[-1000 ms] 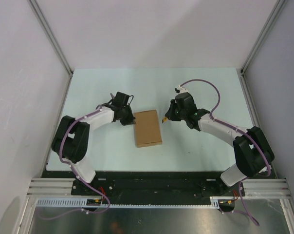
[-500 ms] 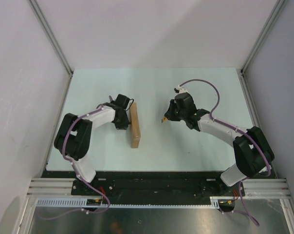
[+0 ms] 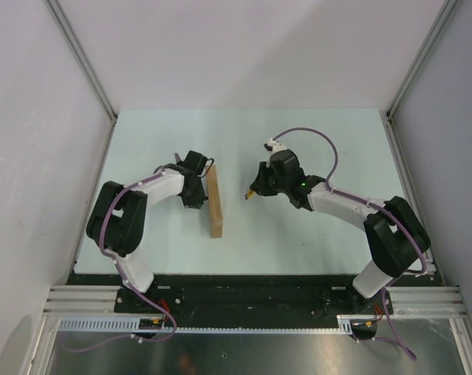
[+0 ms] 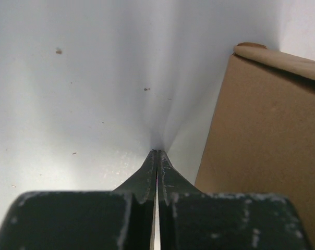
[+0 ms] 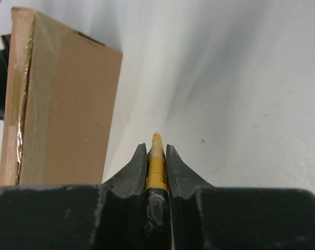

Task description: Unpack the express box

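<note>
The brown cardboard express box (image 3: 214, 205) stands up on its long edge on the table. It shows at the right in the left wrist view (image 4: 267, 130) and at the left in the right wrist view (image 5: 58, 99), with clear tape along its edge. My left gripper (image 3: 197, 187) is shut and empty, right beside the box's left face; its tips (image 4: 157, 153) rest near the table. My right gripper (image 3: 255, 189) is shut on the yellow-black utility knife (image 5: 156, 161), whose tip (image 3: 248, 196) points toward the box, a short gap away.
White walls enclose the pale table (image 3: 322, 141) at the back and both sides. A black rail (image 3: 252, 289) runs along the near edge by the arm bases.
The box was tipped from lying flat up onto its edge, with the left gripper beside it. The right gripper with the knife has moved left, closer to the box.
</note>
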Action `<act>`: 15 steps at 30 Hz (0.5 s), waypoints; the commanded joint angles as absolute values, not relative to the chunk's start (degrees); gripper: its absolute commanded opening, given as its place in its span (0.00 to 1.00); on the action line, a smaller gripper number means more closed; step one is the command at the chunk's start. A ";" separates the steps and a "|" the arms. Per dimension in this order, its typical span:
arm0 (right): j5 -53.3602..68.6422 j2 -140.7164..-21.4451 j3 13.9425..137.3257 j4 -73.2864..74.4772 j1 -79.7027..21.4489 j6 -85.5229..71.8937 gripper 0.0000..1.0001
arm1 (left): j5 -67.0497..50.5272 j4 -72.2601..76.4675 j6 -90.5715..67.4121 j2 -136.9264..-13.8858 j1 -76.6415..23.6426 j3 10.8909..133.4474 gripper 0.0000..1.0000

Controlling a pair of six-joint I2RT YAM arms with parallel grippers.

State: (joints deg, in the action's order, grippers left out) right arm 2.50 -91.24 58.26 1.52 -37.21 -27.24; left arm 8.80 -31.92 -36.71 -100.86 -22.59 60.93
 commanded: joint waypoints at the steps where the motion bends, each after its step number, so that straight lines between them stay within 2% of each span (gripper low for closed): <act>1: 5.28 -93.60 62.93 -2.64 -40.25 -23.56 0.00 | 10.72 -37.71 -34.28 -102.13 -21.80 58.27 0.00; 9: 5.63 -93.87 64.34 -3.95 -43.24 -20.22 0.00 | 11.43 -40.07 -33.58 -95.28 -16.97 57.39 0.00; 15: 4.66 -92.38 64.95 -1.86 -43.15 -18.29 0.00 | 8.80 -42.62 -31.47 -88.34 -16.00 61.34 0.02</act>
